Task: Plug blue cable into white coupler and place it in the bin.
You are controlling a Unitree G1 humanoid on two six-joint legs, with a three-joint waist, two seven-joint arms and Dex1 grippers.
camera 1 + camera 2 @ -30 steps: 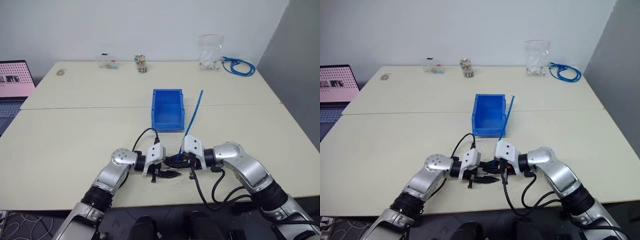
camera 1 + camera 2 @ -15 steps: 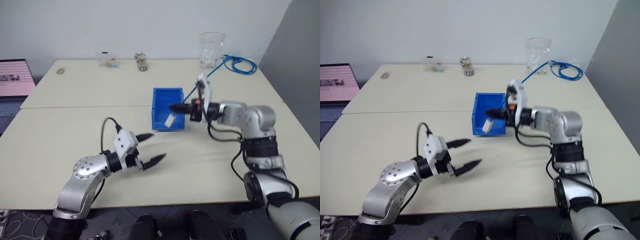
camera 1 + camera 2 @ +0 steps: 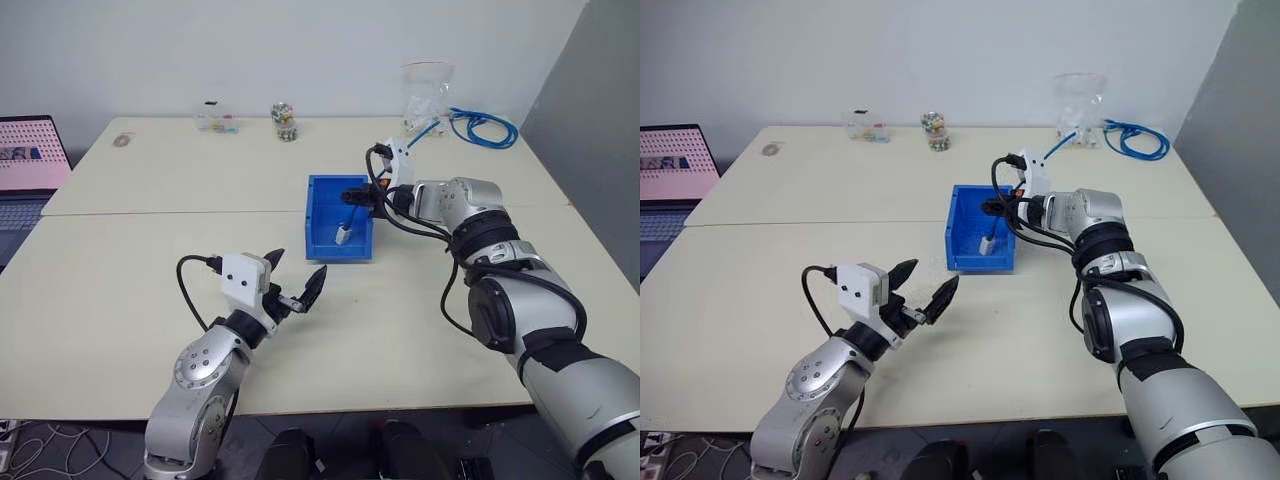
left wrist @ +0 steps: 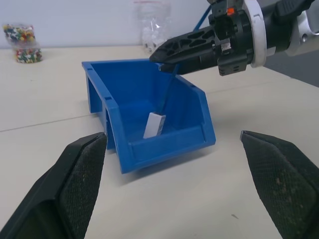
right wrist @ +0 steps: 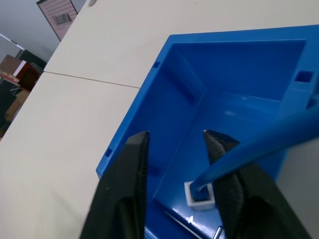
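Observation:
The bin stands open-topped at mid-table. Inside it, the white coupler sits tilted on the bin floor, and the blue cable is plugged into it. The cable rises from the coupler past my right gripper and trails back over that wrist. That gripper hovers over the bin's right rim, open, with the cable lying across one finger. My left gripper is wide open above the table in front of the bin, empty.
A laptop sits at the table's left edge. Along the back edge are a small container, a jar, a clear bag of white parts and a coiled bundle of blue cable.
My right arm carried the cable and coupler from the table's near edge to over the bin and its fingers parted. My left gripper opened wide, let go and rose to the left.

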